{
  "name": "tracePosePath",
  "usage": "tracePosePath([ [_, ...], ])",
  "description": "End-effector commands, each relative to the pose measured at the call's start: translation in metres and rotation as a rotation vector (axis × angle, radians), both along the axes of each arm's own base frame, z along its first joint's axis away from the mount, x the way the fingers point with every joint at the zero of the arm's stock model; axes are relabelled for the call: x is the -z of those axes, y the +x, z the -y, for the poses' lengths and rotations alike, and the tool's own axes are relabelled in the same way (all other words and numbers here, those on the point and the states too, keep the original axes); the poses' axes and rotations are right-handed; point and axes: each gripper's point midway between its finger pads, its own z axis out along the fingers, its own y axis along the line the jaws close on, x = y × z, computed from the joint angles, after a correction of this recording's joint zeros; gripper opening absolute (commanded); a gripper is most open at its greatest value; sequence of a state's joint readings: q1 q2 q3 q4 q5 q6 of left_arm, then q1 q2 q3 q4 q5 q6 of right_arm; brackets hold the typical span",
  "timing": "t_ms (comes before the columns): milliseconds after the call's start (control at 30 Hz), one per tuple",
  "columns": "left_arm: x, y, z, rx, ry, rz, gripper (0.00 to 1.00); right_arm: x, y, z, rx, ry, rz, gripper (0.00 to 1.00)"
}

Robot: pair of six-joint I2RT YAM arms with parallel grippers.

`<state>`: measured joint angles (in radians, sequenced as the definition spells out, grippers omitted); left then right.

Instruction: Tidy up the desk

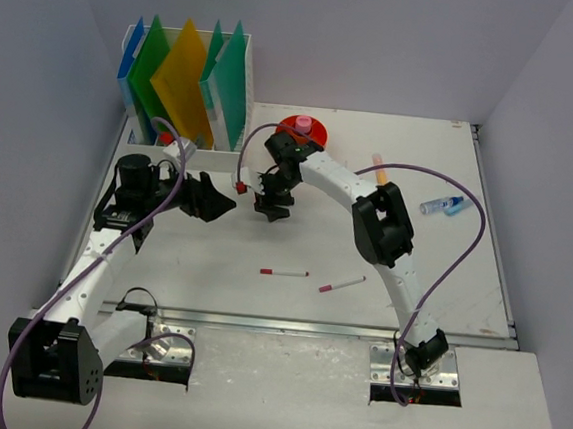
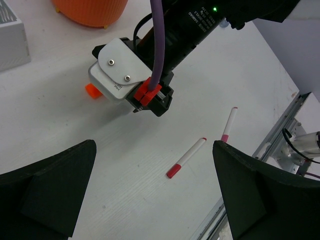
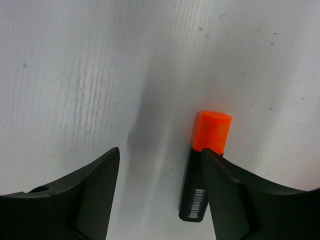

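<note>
right jaws open, orange-capped marker (image 3: 199, 170) between

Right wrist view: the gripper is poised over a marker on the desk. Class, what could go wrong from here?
1. The orange-capped marker lies off-centre, close beside one finger of the right gripper. Closing may nudge or roll it rather than pinch it squarely.
2. The open left gripper faces the right gripper from close by, so if either arm moves, the two could bump.
</note>
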<state>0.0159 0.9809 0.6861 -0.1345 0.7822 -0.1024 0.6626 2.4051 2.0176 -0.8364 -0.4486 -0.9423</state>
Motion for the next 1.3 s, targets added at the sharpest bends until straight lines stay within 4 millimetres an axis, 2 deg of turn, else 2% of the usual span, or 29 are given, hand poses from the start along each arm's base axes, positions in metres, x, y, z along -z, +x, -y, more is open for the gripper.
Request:
tracePosePath([
  [0, -0.012, -0.002, -0.001, 0.013, -0.008, 0.053, 1.0, -0.035, 0.027, -0.024, 0.017, 0.072, 0.116, 0.66],
  [300, -0.022, -0.005, -0.007, -0.016, 0.004, 0.079, 1.0, 0.015, 0.032, -0.013, 0.006, -0.026, 0.103, 0.61],
  [433, -0.028, -0.006, -0.008, -0.021, 0.002, 0.082, 1.0, 0.033, 0.03, -0.007, -0.022, -0.072, 0.093, 0.59],
  [500, -0.028, -0.006, -0.009, -0.027, 0.006, 0.084, 1.0, 0.036, 0.028, -0.004, -0.031, -0.089, 0.081, 0.55],
  [633, -0.029, -0.007, -0.011, -0.035, 0.015, 0.093, 1.0, 0.04, 0.009, 0.014, -0.081, -0.171, 0.026, 0.42],
  [700, -0.029, -0.008, -0.011, -0.034, 0.017, 0.094, 1.0, 0.036, -0.011, 0.034, -0.125, -0.246, -0.003, 0.32],
  [800, -0.03, -0.007, -0.011, -0.036, 0.015, 0.098, 1.0, 0.036, -0.03, 0.057, -0.166, -0.321, -0.04, 0.24],
  [900, -0.031, -0.007, -0.011, -0.037, 0.014, 0.097, 1.0, 0.033, -0.044, 0.078, -0.176, -0.395, -0.088, 0.06],
  [967, -0.03, -0.006, -0.012, -0.043, 0.014, 0.094, 1.0, 0.026, -0.045, 0.079, -0.151, -0.383, -0.101, 0.0],
  [1033, -0.03, -0.005, -0.014, -0.06, 0.012, 0.091, 1.0, 0.008, -0.036, 0.068, -0.089, -0.286, -0.089, 0.0],
  [1100, -0.029, -0.004, -0.016, -0.083, 0.012, 0.09, 1.0, -0.019, -0.018, 0.048, 0.006, -0.125, -0.059, 0.0],
  [1200, -0.026, 0.0, -0.02, -0.113, 0.013, 0.074, 1.0, -0.077, 0.034, 0.023, 0.204, 0.182, 0.05, 0.0],
  [1233, -0.024, 0.001, -0.021, -0.126, 0.015, 0.064, 1.0, -0.104, 0.052, 0.013, 0.246, 0.324, 0.092, 0.0],
  [1267, -0.022, 0.002, -0.021, -0.134, 0.007, 0.054, 1.0, -0.13, 0.066, 0.013, 0.305, 0.452, 0.106, 0.0],
])
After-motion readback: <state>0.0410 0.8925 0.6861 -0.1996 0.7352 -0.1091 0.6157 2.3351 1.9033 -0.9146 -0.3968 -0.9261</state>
